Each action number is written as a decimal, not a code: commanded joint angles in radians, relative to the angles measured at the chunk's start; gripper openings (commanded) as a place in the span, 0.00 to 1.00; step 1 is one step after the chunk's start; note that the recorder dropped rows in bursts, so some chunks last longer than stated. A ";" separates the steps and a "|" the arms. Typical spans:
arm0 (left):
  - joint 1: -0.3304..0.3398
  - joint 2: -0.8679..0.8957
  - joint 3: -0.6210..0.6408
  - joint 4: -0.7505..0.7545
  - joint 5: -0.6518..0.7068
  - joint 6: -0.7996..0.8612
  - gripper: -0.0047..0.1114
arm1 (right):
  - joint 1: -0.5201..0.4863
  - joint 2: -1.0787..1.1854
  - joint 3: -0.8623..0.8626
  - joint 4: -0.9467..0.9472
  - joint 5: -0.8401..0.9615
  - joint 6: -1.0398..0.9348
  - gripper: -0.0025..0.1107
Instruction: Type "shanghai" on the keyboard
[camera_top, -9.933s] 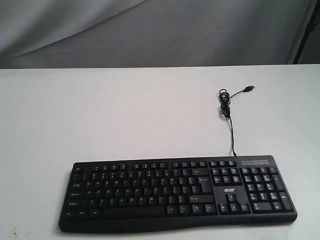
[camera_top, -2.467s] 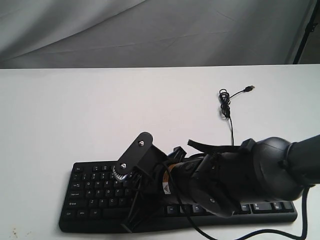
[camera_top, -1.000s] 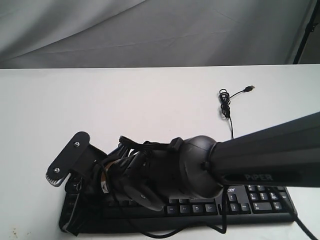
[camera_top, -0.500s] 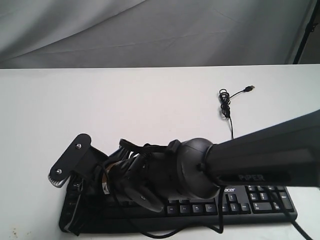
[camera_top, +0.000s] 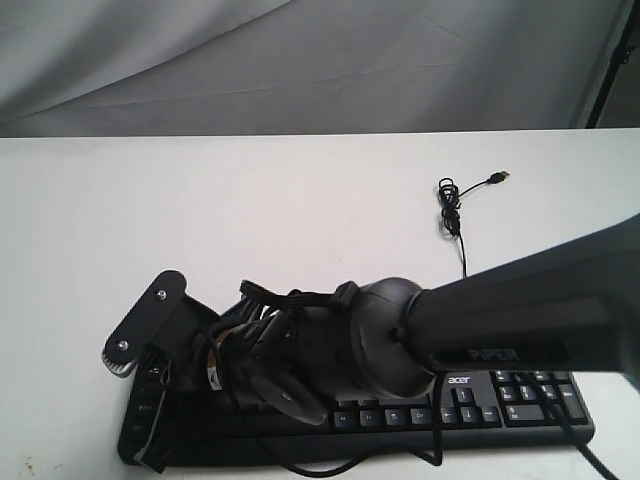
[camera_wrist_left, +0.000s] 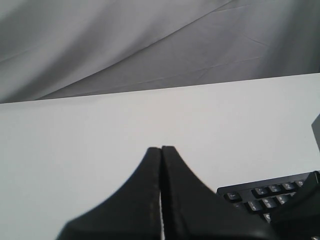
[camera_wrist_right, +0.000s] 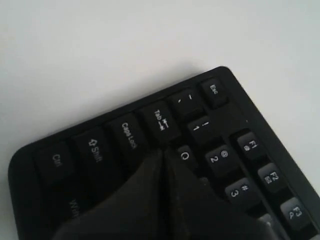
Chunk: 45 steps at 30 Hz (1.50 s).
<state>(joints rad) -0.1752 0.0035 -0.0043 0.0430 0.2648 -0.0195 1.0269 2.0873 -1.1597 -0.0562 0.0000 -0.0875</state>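
Observation:
The black keyboard (camera_top: 500, 400) lies along the table's near edge, and my right arm hides most of it. That arm reaches across from the right, so my right gripper (camera_top: 155, 432) is at the keyboard's left end. In the right wrist view the right gripper (camera_wrist_right: 164, 152) is shut with nothing in it. Its tips sit by the Caps Lock, Tab and Q keys of the keyboard (camera_wrist_right: 95, 146). Whether they touch a key cannot be told. My left gripper (camera_wrist_left: 161, 148) is shut and empty above bare table, with a corner of the keyboard (camera_wrist_left: 270, 192) beside it.
The keyboard's thin black cable (camera_top: 455, 225) runs back from the keyboard and coils mid-table, ending in a USB plug (camera_top: 497, 177). The white table (camera_top: 250, 200) ends at a grey cloth backdrop (camera_top: 300, 60). The left arm does not show in the exterior view.
Ten seconds ago no arm was over the keyboard. The right arm then moved from the keyboard's middle to its left end. Over the last second it has edged slightly right.

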 joint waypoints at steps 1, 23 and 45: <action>-0.004 -0.003 0.004 0.005 -0.006 -0.003 0.04 | -0.005 0.011 -0.006 -0.003 -0.015 -0.009 0.02; -0.004 -0.003 0.004 0.005 -0.006 -0.003 0.04 | -0.077 -0.297 0.336 0.025 -0.093 -0.007 0.02; -0.004 -0.003 0.004 0.005 -0.006 -0.003 0.04 | -0.106 -0.286 0.384 0.033 -0.086 -0.016 0.02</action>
<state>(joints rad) -0.1752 0.0035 -0.0043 0.0430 0.2648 -0.0195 0.9280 1.7989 -0.7779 -0.0304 -0.0844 -0.0944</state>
